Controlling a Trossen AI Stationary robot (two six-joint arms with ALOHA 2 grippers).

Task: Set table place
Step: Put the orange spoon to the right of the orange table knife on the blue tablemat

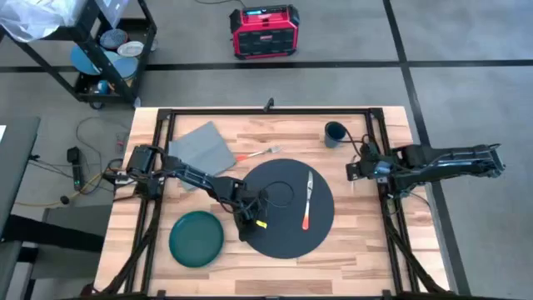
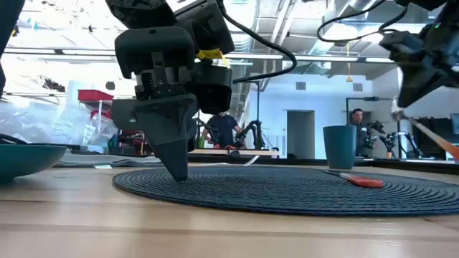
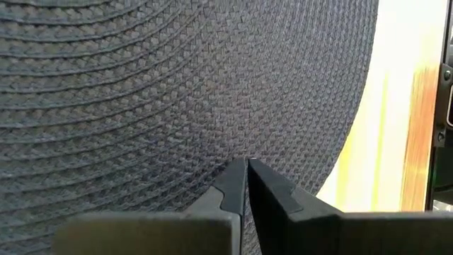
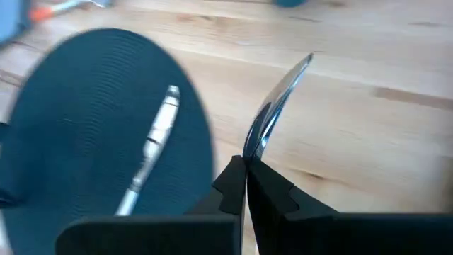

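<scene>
Round place (image 1: 287,208), no long axis

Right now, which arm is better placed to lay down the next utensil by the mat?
Right. The right gripper is shut on a shiny utensil above bare table beside the mat. The left gripper is shut, empty, tip down on the mat.

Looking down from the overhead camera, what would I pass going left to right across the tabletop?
Green plate → left gripper, pressed shut on the mat's left edge → dark round mat → orange-handled utensil lying on it → blue cup → right gripper, holding a silver utensil.
</scene>
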